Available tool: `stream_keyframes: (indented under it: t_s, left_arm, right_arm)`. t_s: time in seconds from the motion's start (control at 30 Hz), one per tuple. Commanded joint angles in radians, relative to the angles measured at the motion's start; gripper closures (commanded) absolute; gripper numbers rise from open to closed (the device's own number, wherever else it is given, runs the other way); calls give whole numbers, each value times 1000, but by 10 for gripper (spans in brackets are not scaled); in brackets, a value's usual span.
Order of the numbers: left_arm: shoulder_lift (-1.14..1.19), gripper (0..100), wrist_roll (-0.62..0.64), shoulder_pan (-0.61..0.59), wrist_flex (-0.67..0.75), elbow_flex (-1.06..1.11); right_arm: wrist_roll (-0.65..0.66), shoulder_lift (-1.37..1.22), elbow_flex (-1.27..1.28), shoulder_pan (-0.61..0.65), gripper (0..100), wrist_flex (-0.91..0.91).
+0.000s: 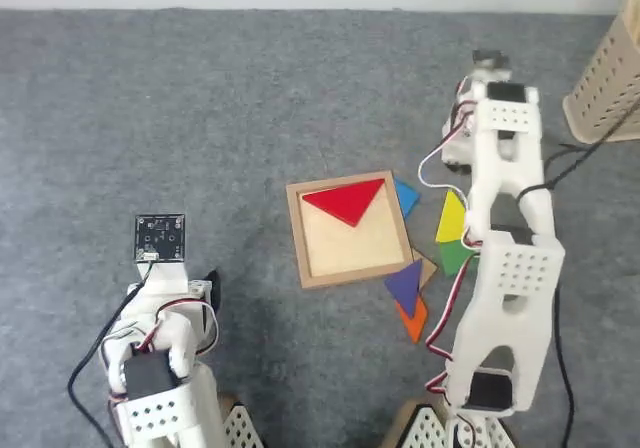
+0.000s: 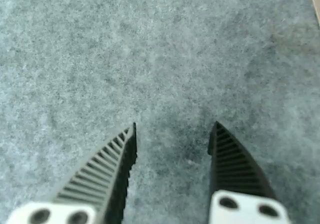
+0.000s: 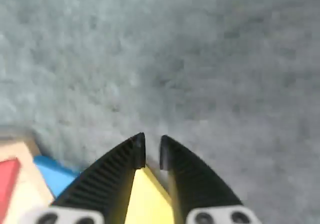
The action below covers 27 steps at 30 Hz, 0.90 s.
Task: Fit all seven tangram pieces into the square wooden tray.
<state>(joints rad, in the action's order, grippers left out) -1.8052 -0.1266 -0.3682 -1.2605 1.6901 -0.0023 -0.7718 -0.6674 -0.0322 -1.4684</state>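
The square wooden tray (image 1: 300,243) lies mid-table with a red triangle (image 1: 345,203) in its far corner. Beside its right side lie a blue piece (image 1: 406,198), a yellow triangle (image 1: 452,218), a green piece (image 1: 455,256), a purple triangle (image 1: 405,283), an orange triangle (image 1: 413,318) and a tan piece (image 1: 427,266). My right gripper (image 3: 152,146) is shut to a narrow slit, low over the tip of the yellow triangle (image 3: 145,199), with the blue piece (image 3: 57,176) beside it. My left gripper (image 2: 175,129) stands open over bare grey mat.
The right arm (image 1: 505,268) stretches along the table's right side and covers part of the yellow and green pieces. A perforated beige basket (image 1: 605,78) stands at the far right corner. The left arm (image 1: 160,368) sits at the near left.
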Motion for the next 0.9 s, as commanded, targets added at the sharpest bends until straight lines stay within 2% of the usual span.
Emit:
stream_keyframes:
  t_s: [0.0,0.1,0.2,0.53,0.73,0.87]
  left_arm:
    - [-15,775,9,-5,-3,-4]
    - [-15,775,9,-5,-3,-4]
    - [-15,775,9,-5,-3,-4]
    - [-15,775,9,-5,-3,-4]
    - [-15,775,9,-5,-3,-4]
    - [-15,775,9,-5,-3,-4]
  right_arm:
    - [84,151,-83,-7,890,-140]
    - [178,219,-38,-2,886,-219]
    - [238,280,83,-8,887,-197]
    - [358,631,827,30,887,242]
    - [377,645,1036,30,883,414]
    - [379,615,1103,27,887,438]
